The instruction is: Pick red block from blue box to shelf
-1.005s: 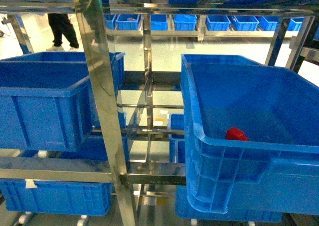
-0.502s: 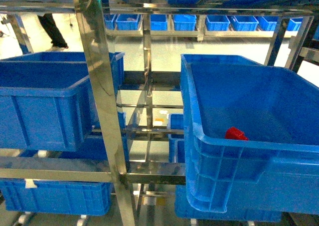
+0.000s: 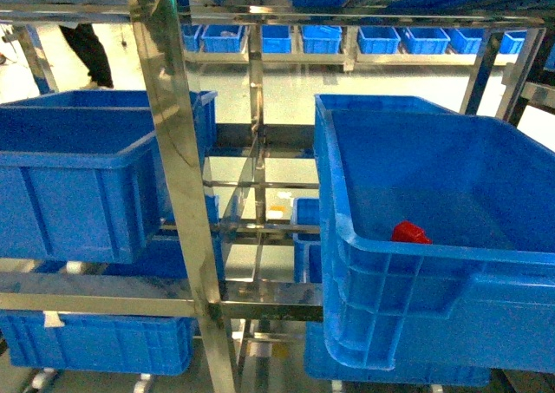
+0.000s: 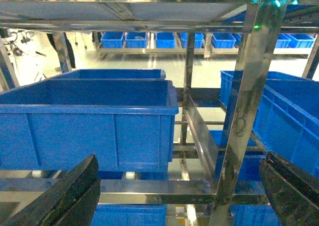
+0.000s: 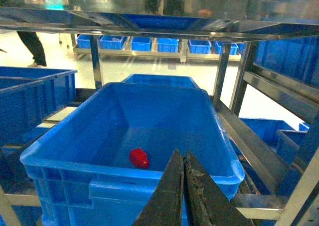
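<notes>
The red block (image 3: pixel 410 232) lies on the floor of a dark blue ribbed crate (image 3: pixel 416 252) that sits on a tier of the steel shelf (image 3: pixel 173 150). The right wrist view shows the same red block (image 5: pixel 139 157) inside that crate (image 5: pixel 124 167). There my right gripper (image 5: pixel 182 153) is shut and empty, hovering at the crate's near rim, to the right of the block. In the left wrist view my left gripper (image 4: pixel 180 158) is open wide in front of the shelf upright (image 4: pixel 249 86), holding nothing. Blue crates are in view. Neither gripper shows in the head view.
Another dark blue crate (image 3: pixel 78 167) sits on the shelf's left side, with more crates (image 3: pixel 95 341) on the tier below. A row of small blue crates (image 3: pixel 347 39) lines the far rack. A person's legs (image 3: pixel 87 50) show at the back left.
The person's legs at the back left have shifted across the floor. The red block, the crates and the shelf have stayed where they were.
</notes>
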Robot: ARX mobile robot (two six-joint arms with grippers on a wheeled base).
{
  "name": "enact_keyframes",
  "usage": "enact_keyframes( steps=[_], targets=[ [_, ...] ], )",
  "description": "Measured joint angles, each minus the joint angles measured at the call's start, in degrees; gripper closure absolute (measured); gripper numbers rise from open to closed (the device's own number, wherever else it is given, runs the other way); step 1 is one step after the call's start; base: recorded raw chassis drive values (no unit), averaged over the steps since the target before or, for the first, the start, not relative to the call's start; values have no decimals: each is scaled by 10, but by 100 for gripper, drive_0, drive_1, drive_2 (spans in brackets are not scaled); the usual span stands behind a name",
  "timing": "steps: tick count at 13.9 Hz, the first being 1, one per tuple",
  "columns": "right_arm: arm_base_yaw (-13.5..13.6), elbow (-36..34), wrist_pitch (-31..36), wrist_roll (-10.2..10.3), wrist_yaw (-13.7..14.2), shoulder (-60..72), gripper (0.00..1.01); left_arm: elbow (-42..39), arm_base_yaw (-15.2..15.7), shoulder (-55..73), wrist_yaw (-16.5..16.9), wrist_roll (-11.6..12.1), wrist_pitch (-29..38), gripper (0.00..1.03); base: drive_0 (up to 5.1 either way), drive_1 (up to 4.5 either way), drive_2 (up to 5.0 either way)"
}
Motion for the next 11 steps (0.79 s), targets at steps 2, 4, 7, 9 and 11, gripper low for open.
enact_keyframes(
  steps=[2, 4, 7, 9, 11],
  targets=[
    [0, 0, -30, 0, 0, -24, 99, 0, 0, 0, 0, 0, 0, 5, 0, 0, 0],
    [0, 2, -107, 0, 0, -113, 99, 0, 0, 0, 0, 0, 0, 5, 0, 0, 0],
    [0, 0, -119, 0, 0, -112, 99, 0, 0, 0, 0, 0, 1, 5, 0, 0, 0],
    [0, 0, -118, 0, 0, -112, 99, 0, 0, 0, 0, 0, 0, 5, 0, 0, 0],
    [0, 0, -118, 0, 0, -112, 89, 0, 0, 0, 0, 0, 0, 5, 0, 0, 0]
  ],
)
